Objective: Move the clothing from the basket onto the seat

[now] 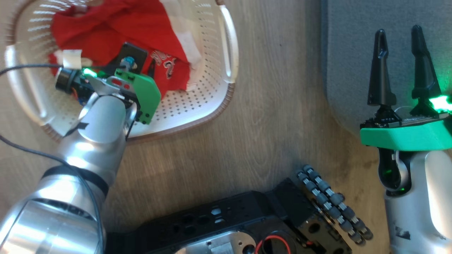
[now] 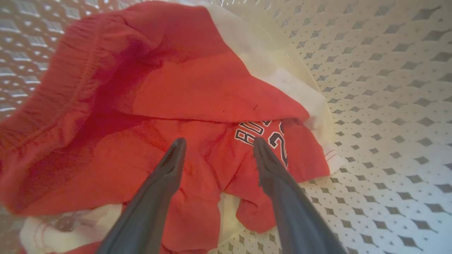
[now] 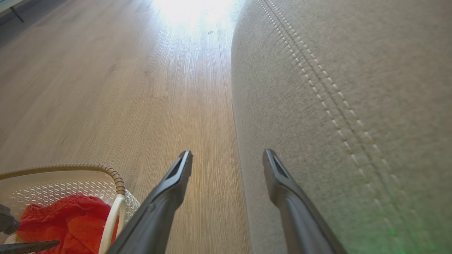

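From your head view, the basket (image 1: 226, 46) sits on the wood-plank floor (image 1: 268, 116) with the red clothing (image 1: 116, 28) heaped inside, your left arm reaching into it, and the grey seat (image 1: 353, 42) at upper right. Your right gripper (image 1: 399, 33) stands by the seat's edge, fingers apart and empty. In your left wrist view, the left gripper (image 2: 217, 141) is spread wide over the lettered garment, gripping nothing. In your right wrist view, floor and seat run side by side, with glare on the far boards.

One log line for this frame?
left gripper: open, over clothing in basket | right gripper: open, empty, beside seat
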